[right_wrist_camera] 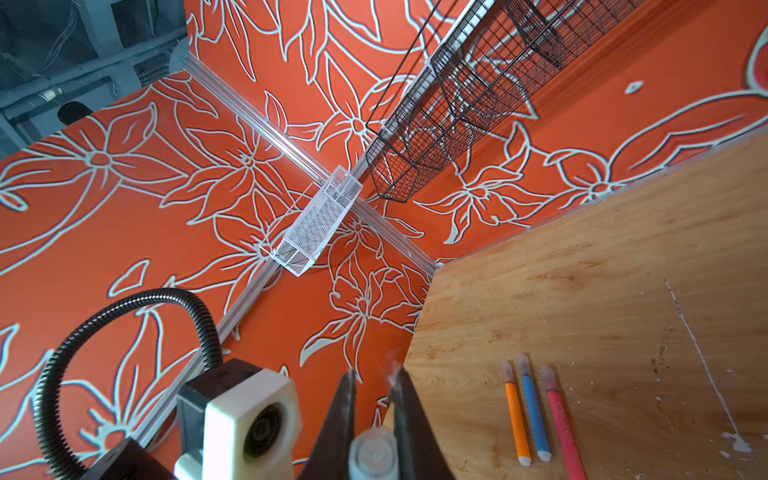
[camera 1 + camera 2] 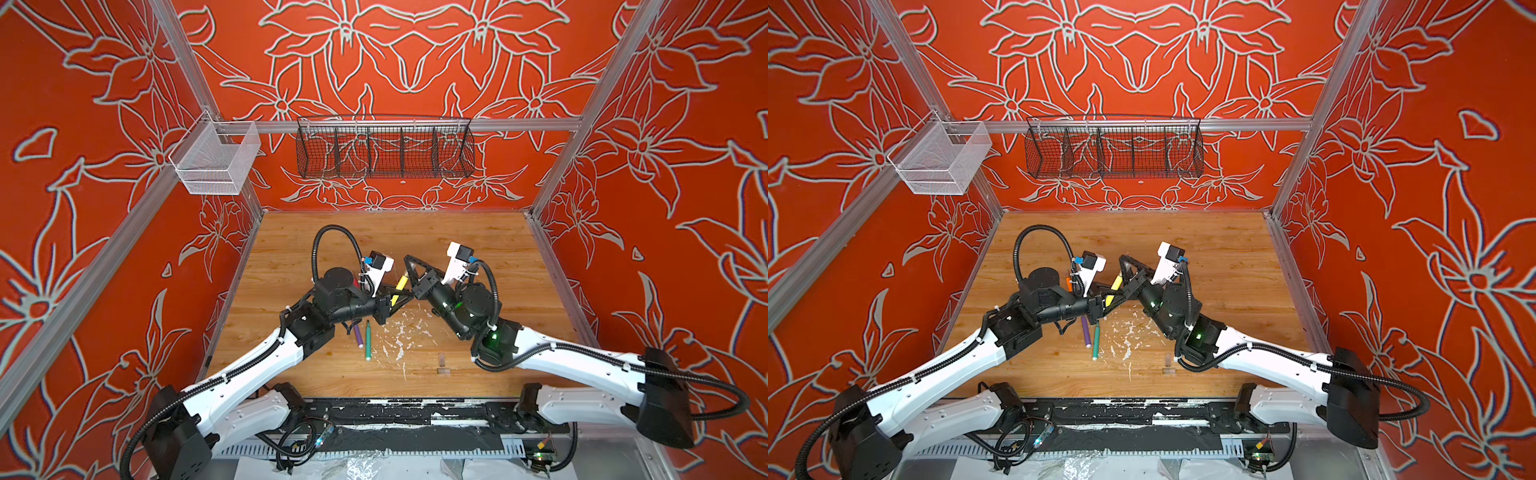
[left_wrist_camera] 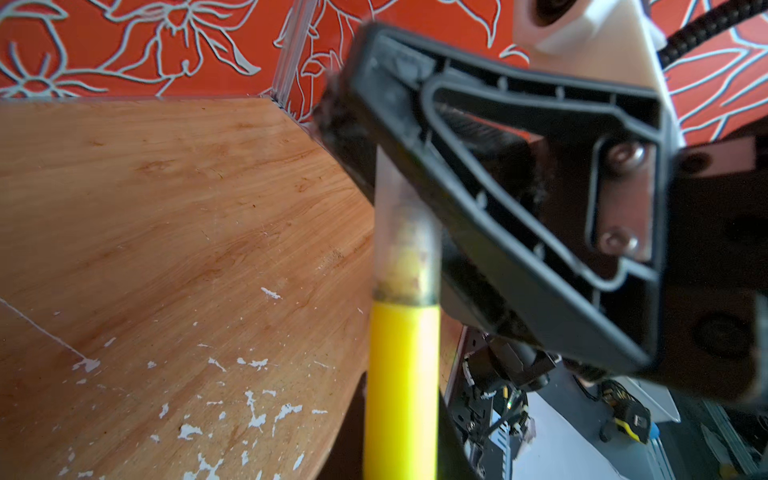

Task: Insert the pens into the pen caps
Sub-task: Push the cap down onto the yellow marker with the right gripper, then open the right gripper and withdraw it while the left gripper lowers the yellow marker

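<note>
Capping yellow pen [image 3: 401, 386]: left hand [image 2: 394, 300] clamps it, right hand [image 1: 375, 374] clamps cap [image 3: 405, 232]. We judge three pens [image 1: 536, 415] done; purple [image 2: 358, 336], green [image 2: 368, 341] remain.

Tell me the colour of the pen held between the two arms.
The pen is yellow, clearest in the left wrist view.

Clamped tight — left gripper [image 2: 399, 297], right gripper [image 2: 408, 266], tips meeting.

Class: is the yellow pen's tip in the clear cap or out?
In. The yellow pen has its tip visible inside the clear cap, rim against the barrel.
</note>
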{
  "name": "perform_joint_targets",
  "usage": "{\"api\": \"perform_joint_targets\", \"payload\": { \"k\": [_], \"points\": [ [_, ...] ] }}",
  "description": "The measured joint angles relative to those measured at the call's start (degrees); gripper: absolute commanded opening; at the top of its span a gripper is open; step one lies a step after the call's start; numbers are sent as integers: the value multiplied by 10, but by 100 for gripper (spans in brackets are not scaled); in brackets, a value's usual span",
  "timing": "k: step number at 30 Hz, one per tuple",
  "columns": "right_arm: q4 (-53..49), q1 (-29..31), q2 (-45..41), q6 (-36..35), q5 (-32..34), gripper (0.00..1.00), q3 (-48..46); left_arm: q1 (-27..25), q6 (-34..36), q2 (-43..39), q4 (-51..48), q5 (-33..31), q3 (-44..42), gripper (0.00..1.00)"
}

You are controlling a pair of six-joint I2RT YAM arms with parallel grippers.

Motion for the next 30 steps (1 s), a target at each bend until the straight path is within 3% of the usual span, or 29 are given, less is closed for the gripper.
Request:
{"api": "perform_joint_targets", "payload": {
  "k": [6,9,11,15,19,25,30],
  "points": [
    [-2,10,-8,-3,4,0,-1,10,16,-6,-43,28,18,0],
    [-69,16,-32,-18,9,16,16,10,26,-7,-49,37,18,0],
    [-131,17,-47,-31,6,31,36,10,27,-9,-45,40,18,0],
    [-284,27,-100,-67,-65,47,43,55,-29,-5,-7,-112,16,0],
    [-396,-65,-148,-93,-89,54,46,61,-76,1,-22,-214,-3,0],
    [-509,-158,-189,-137,-49,59,46,61,-130,80,-106,-304,0,0],
    [-530,-228,-189,-161,3,59,8,61,-151,183,-175,-337,31,0]
  ]
}}
